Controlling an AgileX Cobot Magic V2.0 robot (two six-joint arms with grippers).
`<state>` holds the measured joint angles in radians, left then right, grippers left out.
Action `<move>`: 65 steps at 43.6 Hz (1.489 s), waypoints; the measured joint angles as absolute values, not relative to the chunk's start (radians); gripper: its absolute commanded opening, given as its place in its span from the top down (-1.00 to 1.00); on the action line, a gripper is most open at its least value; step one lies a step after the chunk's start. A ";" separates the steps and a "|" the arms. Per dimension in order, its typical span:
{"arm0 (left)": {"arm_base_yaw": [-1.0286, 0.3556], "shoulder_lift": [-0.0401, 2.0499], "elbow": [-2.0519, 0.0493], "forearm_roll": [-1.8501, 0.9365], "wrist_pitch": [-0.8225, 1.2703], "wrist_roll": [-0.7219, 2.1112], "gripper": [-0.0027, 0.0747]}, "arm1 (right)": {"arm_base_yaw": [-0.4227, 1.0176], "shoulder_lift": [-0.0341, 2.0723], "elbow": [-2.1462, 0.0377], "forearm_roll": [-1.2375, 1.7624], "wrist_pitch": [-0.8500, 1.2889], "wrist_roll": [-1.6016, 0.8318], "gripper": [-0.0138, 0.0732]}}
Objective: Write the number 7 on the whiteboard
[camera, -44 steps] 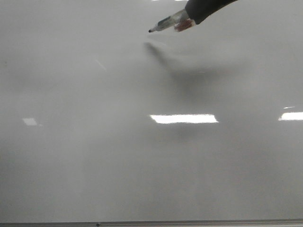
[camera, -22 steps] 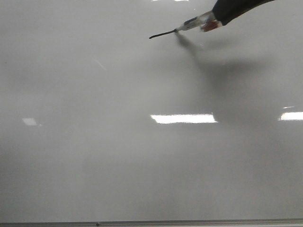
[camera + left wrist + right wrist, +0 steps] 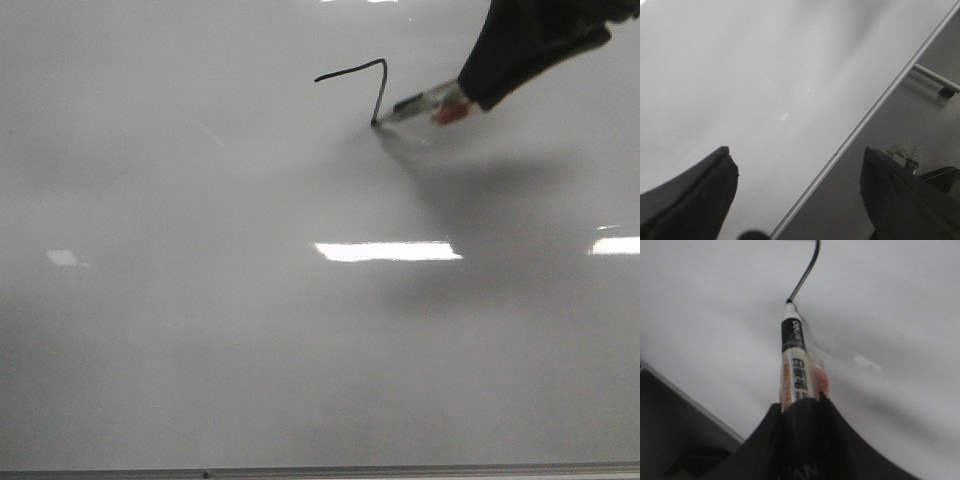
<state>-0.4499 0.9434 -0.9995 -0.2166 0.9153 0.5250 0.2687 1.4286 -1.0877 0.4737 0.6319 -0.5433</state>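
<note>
Right gripper [image 3: 470,95] matte black, tapered wedge shape; left gripper [image 3: 795,200] two dark, blunt, wedge-shaped fingers.

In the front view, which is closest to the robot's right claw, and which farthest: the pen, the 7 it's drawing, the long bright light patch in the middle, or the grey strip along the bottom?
From the right gripper:
1. The marker, clamped in it, pointing left.
2. The number 7, at the marker's tip.
3. The long reflection, lower, mid-board.
4. The frame strip, along the whiteboard's bottom edge.
</note>
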 measured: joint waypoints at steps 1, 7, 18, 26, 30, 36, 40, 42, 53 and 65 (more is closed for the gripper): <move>-0.450 0.943 -0.999 -0.217 0.914 0.525 -0.39 | 0.280 1.435 -1.075 0.474 0.637 -0.549 0.83; -0.450 0.943 -0.999 -0.217 0.906 0.525 -0.39 | 0.318 1.456 -1.049 0.462 0.640 -0.564 0.84; -0.450 0.945 -0.999 -0.271 0.903 0.605 -0.40 | 0.409 1.311 -1.042 0.455 0.700 -0.653 0.84; -0.514 0.992 -0.999 -0.389 0.905 0.778 -0.40 | 0.513 1.169 -1.010 0.454 0.875 -0.831 0.84; -0.591 1.043 -0.999 -0.422 0.905 0.839 -0.40 | 0.559 1.116 -1.001 0.453 0.944 -0.869 0.84; -0.714 1.140 -1.027 -0.434 0.903 0.858 -0.40 | 0.579 1.088 -1.001 0.453 0.965 -0.882 0.84; -0.781 1.205 -1.049 -0.436 0.879 0.866 -0.40 | 0.579 1.088 -0.999 0.453 0.965 -0.885 0.84; -0.804 1.232 -1.060 -0.438 0.866 0.867 -0.40 | 0.579 1.088 -0.999 0.453 0.965 -0.885 0.84; -0.859 1.352 -1.100 -0.442 0.797 0.867 -0.39 | 0.579 1.088 -0.999 0.453 0.965 -0.885 0.84; -0.859 1.391 -1.103 -0.444 0.782 0.871 0.02 | 0.579 1.088 -0.999 0.453 0.961 -0.885 0.84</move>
